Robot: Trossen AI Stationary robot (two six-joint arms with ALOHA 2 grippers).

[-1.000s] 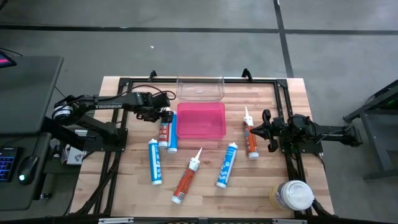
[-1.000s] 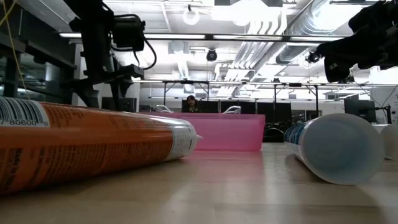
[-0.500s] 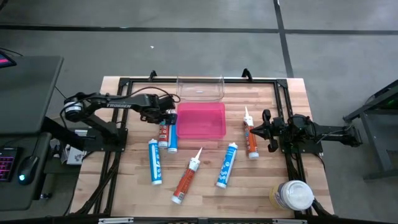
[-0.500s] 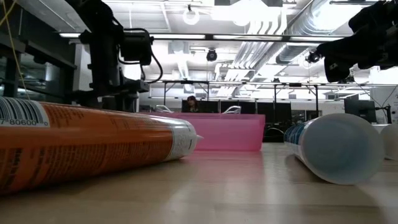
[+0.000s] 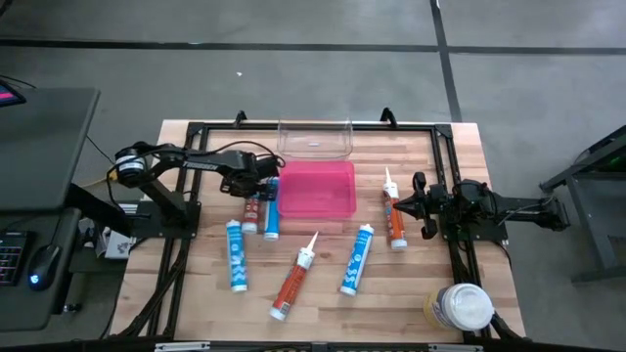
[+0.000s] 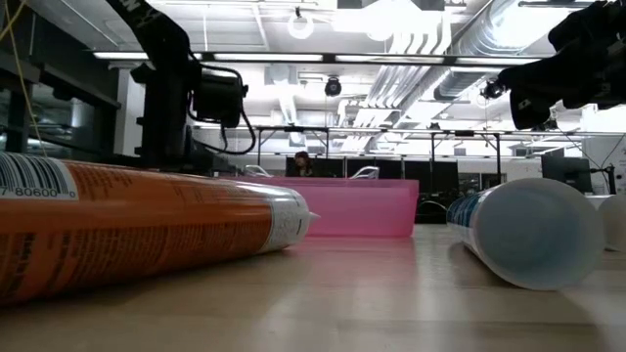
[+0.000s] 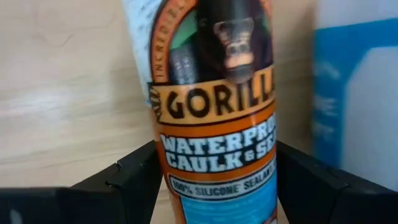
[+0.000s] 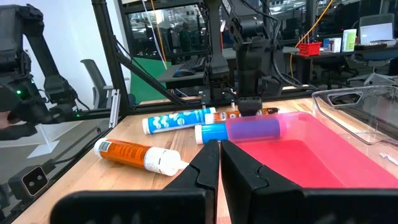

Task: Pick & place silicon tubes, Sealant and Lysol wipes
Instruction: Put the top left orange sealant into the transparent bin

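A Gorilla silicone sealant tube point(image 7: 214, 124), orange and white, lies flat on the wooden table point(image 5: 196, 293), left of the pink bin point(image 5: 316, 189). My left gripper point(image 5: 257, 188) points down over it, open, with one finger on each long side point(image 7: 134, 180). A blue tube point(image 5: 271, 213) lies beside it against the bin. More tubes lie nearer: blue-white point(image 5: 235, 256), orange point(image 5: 293, 279), blue point(image 5: 357, 259) and orange point(image 5: 393, 217). The Lysol wipes canister point(image 5: 460, 308) stands at the near right corner. My right gripper point(image 8: 219, 162) waits shut at the right edge. My left gripper comes from above, pointing down, its fingers across the Gorilla tube's labelled body point(image 7: 217, 155), one on each long side. Whether the fingers touch the tube, I cannot tell. The tube lies flat on the table.
A clear bin point(image 5: 315, 139) stands behind the pink bin at the far edge. A black frame point(image 5: 445, 147) runs around the table. In the low view an orange tube point(image 6: 147, 230) and a blue tube's base point(image 6: 533, 235) lie close to the camera.
My left gripper has come down toward the Gorilla tube, tipping to point straight down, and stays open. The blue-white tube nearest the left edge now lies a little farther toward that edge.
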